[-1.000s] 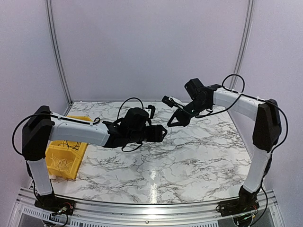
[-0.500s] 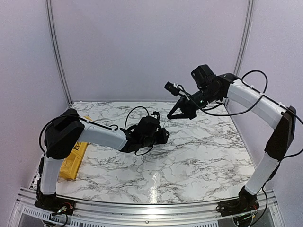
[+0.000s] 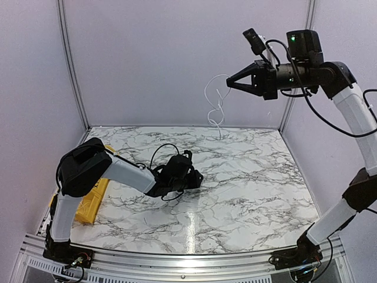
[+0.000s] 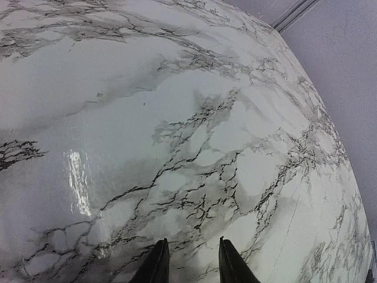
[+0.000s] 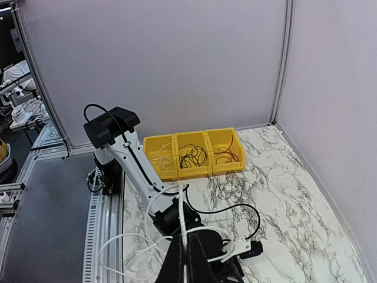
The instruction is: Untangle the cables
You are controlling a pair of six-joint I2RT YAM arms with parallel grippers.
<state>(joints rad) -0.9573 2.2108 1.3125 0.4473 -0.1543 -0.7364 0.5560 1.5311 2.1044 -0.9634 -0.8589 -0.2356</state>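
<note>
A thin white cable [image 3: 215, 107] dangles in loose loops from my right gripper [image 3: 231, 82], raised high near the back wall. In the right wrist view the right gripper [image 5: 184, 237] is shut on the white cable [image 5: 181, 206], which runs up between the fingers and loops off to the left. My left gripper [image 3: 201, 175] lies low over the marble table [image 3: 253, 183], left of centre. In its wrist view the left gripper [image 4: 192, 242] has its fingers a little apart with only marble between them.
A yellow three-compartment bin [image 5: 194, 137] stands at the table's left edge, holding whitish wires [image 5: 158, 159], black wires [image 5: 192, 155] and reddish wires [image 5: 227, 154]. The bin [image 3: 93, 199] is partly hidden behind my left arm. Grey walls close off the back and sides.
My right arm has risen high and to the right, lifting the white cable off the table area. My left arm has dropped toward the table and its jaws have narrowed.
</note>
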